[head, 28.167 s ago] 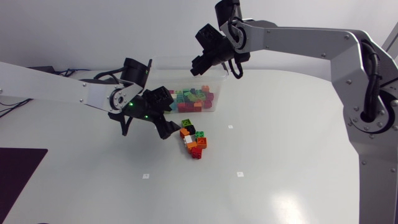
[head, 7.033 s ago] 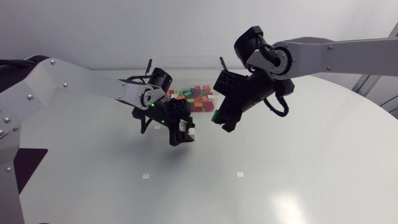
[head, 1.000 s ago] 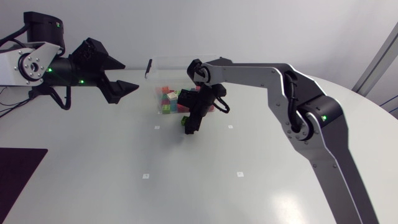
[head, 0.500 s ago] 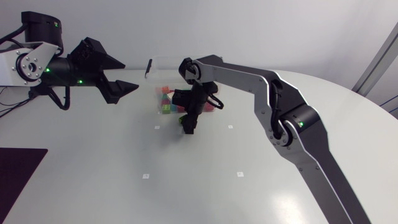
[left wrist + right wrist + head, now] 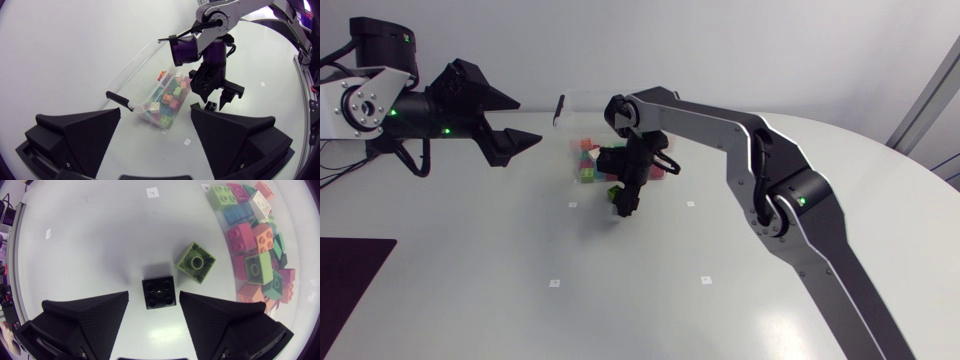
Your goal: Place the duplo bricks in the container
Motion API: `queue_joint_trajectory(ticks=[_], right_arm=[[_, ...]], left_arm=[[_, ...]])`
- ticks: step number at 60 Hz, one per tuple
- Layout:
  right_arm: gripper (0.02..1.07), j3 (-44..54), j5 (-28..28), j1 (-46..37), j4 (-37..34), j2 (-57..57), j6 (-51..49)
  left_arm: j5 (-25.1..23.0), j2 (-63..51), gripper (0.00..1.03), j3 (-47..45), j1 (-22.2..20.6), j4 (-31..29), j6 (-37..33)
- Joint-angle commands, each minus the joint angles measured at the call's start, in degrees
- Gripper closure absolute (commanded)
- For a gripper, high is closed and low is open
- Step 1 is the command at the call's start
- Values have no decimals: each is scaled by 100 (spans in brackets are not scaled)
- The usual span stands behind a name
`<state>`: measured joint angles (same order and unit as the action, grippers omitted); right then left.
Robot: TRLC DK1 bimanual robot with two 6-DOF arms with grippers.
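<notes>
The right gripper (image 5: 154,298) points down at the table (image 5: 720,290), fingers spread wide. A black brick (image 5: 159,292) lies studs-up between them with a sliver of bare table on either side, so neither finger touches it. Just ahead of the fingertips, and a little towards the container, a lime-green brick (image 5: 195,262) sits alone on the table, turned cornerwise to the black one and apart from it.

Beside that gripper, past the green brick, stands the clear container (image 5: 144,72). Its floor is covered with a loose heap of bricks (image 5: 252,240): pink, green, orange, red, blue and one white, most of them studs-up and some tipped on edge. They lie piled on one another, and the walls rise well above them. In the left wrist view a dark handle (image 5: 119,99) shows at the container's near end.

The left gripper (image 5: 156,111) is held above the table well back from the container, its fingers also wide apart with nothing between them. Ahead of it, the container lies lengthwise between its fingertips and the right gripper. The two loose bricks are in front of the container, under the right gripper.
</notes>
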<state>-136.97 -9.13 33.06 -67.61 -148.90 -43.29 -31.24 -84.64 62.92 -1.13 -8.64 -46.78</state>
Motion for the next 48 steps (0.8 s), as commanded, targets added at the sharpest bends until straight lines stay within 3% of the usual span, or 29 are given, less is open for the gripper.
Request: queue_joint_trajectory(ticks=[1, 10, 14, 27, 37, 48], right_arm=[[36, -137, 69, 104, -191, -333, 66], [43, -621, 130, 157, -498, -614, 128], [59, -735, 289, 183, -533, -711, 172], [89, -753, 315, 139, -533, -675, 224], [89, -348, 271, 157, -305, -174, 330], [89, 812, 218, 201, 319, 748, 453]], left_arm=[[-66, 141, 5, -148, 42, 3, -147], [-66, 185, 5, -183, 33, 3, -147], [-66, 211, 5, -201, 33, 3, -147], [-66, 246, 5, -262, -2, 12, -147], [-66, 246, 5, -324, -90, 21, -147], [-57, 123, 5, -394, -177, 3, -164]])
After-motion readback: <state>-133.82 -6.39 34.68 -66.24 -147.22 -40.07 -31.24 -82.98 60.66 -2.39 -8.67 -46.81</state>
